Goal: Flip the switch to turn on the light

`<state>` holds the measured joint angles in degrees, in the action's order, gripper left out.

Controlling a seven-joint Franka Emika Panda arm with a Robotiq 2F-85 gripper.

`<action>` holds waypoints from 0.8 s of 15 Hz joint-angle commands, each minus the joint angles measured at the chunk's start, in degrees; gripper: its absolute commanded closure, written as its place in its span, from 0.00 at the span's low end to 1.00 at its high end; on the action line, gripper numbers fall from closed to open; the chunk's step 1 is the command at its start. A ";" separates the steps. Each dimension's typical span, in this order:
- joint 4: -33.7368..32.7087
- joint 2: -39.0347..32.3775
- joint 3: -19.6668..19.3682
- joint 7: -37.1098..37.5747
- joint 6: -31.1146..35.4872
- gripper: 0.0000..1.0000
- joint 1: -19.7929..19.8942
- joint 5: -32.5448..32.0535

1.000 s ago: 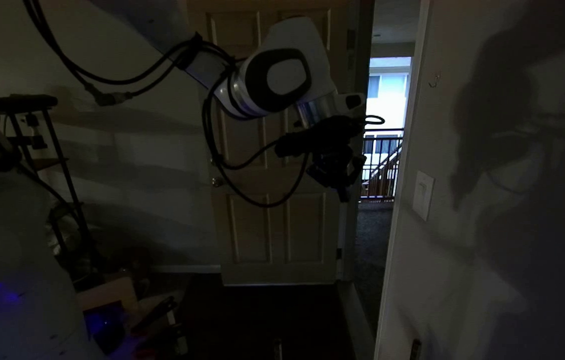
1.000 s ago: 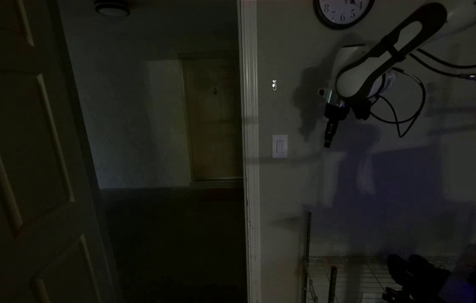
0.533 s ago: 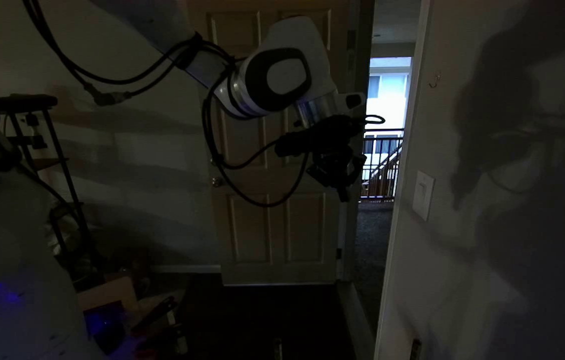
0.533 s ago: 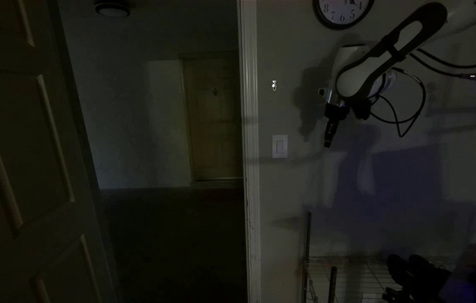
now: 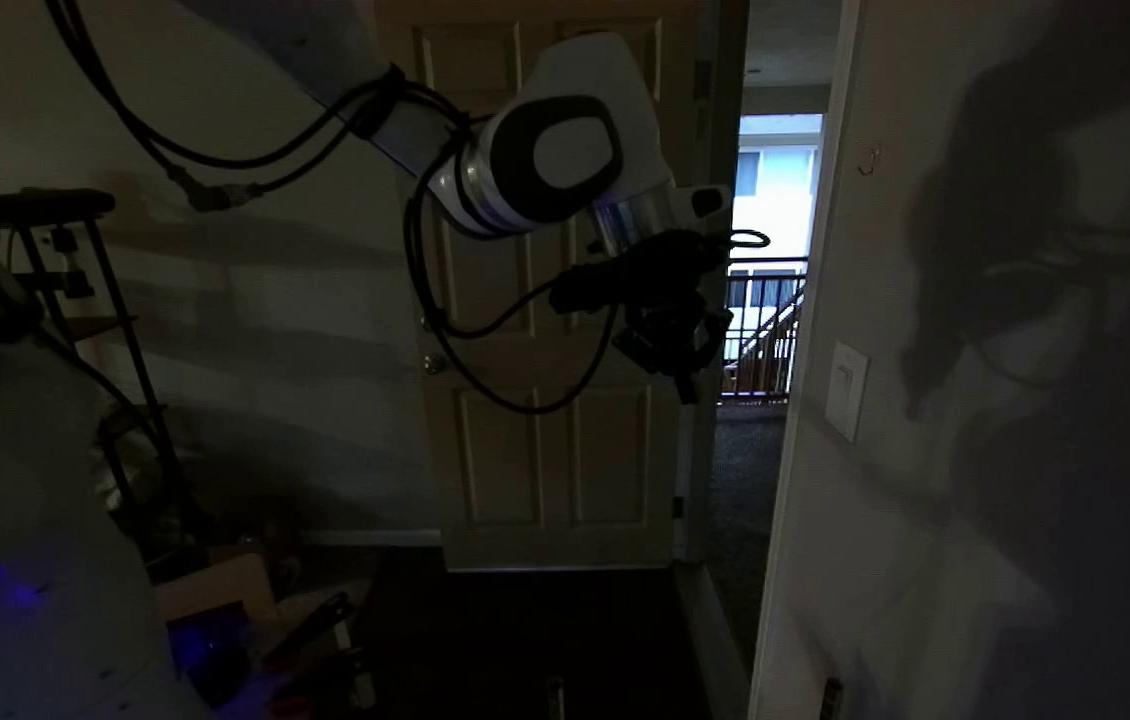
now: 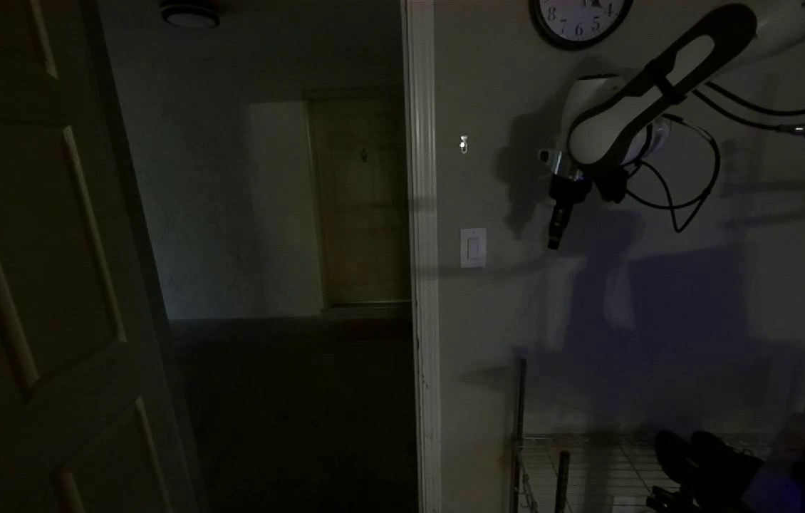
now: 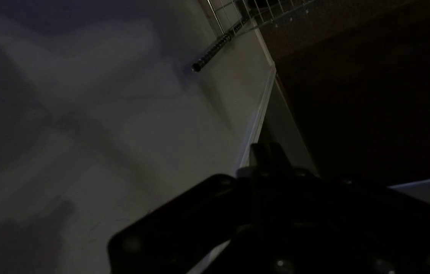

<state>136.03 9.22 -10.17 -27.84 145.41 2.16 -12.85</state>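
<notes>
The switch is a small pale upright plate with a rectangular rocker on the wall. It shows in both exterior views (image 5: 846,391) (image 6: 473,248). It does not show in the wrist view. My black gripper (image 5: 688,390) points downward, apart from the wall, with its fingertips at about the switch's height. In an exterior view the gripper (image 6: 553,244) hangs to the right of the switch. In the wrist view the fingertips of the gripper (image 7: 268,146) are together, with nothing seen between them. The picture is very dark there.
A white door frame (image 6: 425,285) stands left of the switch. A panelled door (image 5: 555,450) stands open beside it. A hook (image 6: 464,144) and a clock (image 6: 579,18) are on the wall above. A wire rack (image 6: 588,456) stands below; its post (image 7: 215,49) points up.
</notes>
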 commanded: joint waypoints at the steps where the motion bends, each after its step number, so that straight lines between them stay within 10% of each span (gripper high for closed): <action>1: -0.47 -0.88 0.76 -0.98 0.61 0.94 0.53 1.36; 12: -4.41 -10.66 1.48 -2.36 18.03 0.94 0.39 8.33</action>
<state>134.16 2.79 -9.62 -27.85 159.49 2.08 -9.05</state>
